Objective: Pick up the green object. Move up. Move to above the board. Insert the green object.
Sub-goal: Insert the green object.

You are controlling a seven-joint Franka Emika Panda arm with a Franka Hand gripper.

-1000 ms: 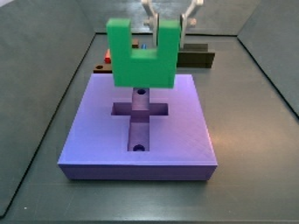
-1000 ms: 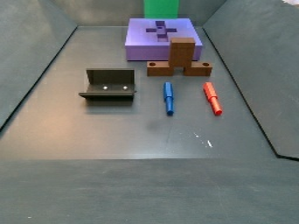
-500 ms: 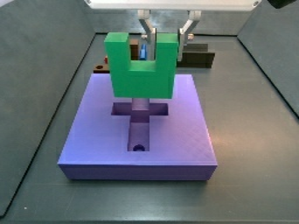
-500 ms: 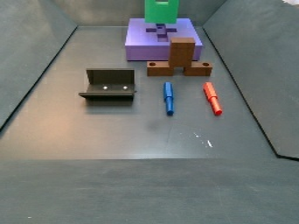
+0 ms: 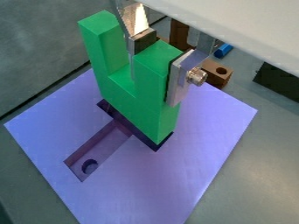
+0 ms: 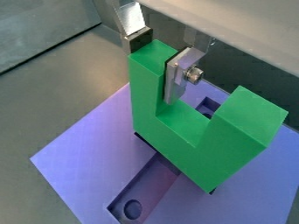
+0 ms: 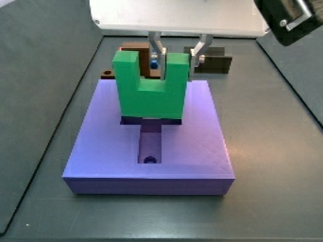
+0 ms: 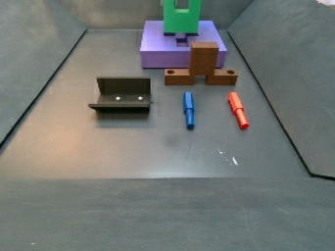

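The green object (image 7: 149, 91) is a bright green U-shaped block standing prongs-up over the middle of the lavender board (image 7: 190, 156). Its base hangs just above the cross-shaped recess (image 5: 100, 150). My gripper (image 7: 177, 57) comes down from above and is shut on one prong. In both wrist views the silver fingers (image 5: 184, 79) (image 6: 183, 75) clamp that prong from two sides. The green object (image 6: 193, 131) hides the centre of the recess. From the far side view, the green object (image 8: 181, 20) is held just above the board (image 8: 160, 54) at the back.
A brown-red block (image 8: 203, 65) sits just in front of the board. The fixture (image 8: 120, 95) stands on the floor to the left. A blue peg (image 8: 189, 109) and a red peg (image 8: 237, 109) lie side by side. Grey walls slope up round the floor.
My gripper has come straight down with the green object, from well above the board to just above the recess. Nothing else has moved.
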